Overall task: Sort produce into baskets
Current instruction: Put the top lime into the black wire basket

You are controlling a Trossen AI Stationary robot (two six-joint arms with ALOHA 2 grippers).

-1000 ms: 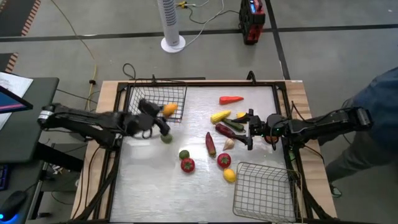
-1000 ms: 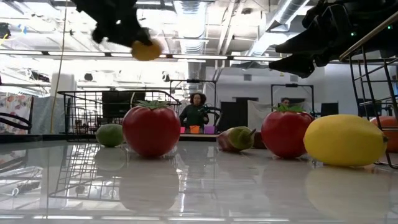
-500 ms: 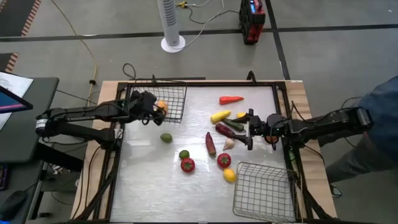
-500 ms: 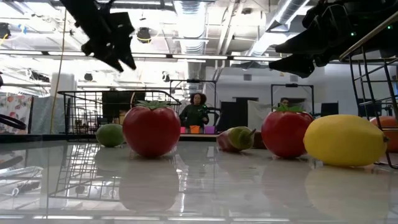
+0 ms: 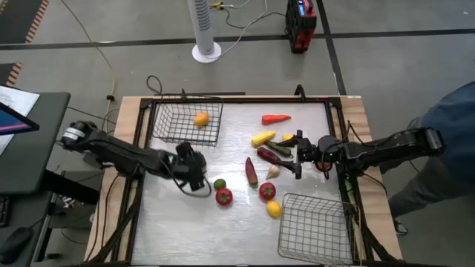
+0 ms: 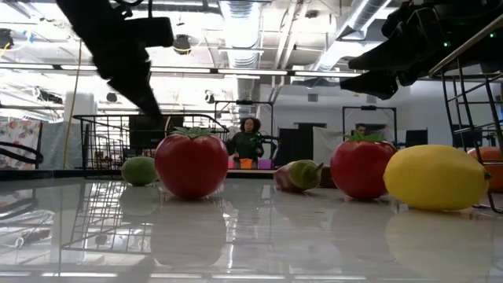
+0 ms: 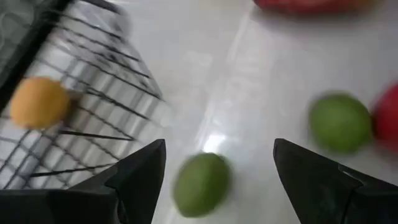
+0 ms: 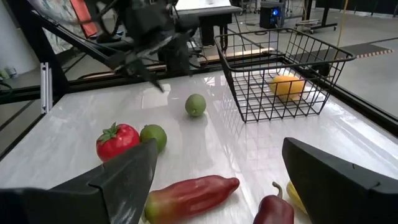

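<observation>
The left end effector (image 5: 194,167) hangs open-fingered over a round green lime (image 7: 200,184) on the desk (image 5: 185,222). A round orange fruit (image 5: 201,119) sits inside the dark wire basket (image 5: 167,126). The right end effector (image 5: 299,154) waits, spread wide, by the long vegetables.

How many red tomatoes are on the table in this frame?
2. One tomato lies beside a round green fruit; the other tomato sits next to the lemon. The left gripper may hide something small.
</observation>
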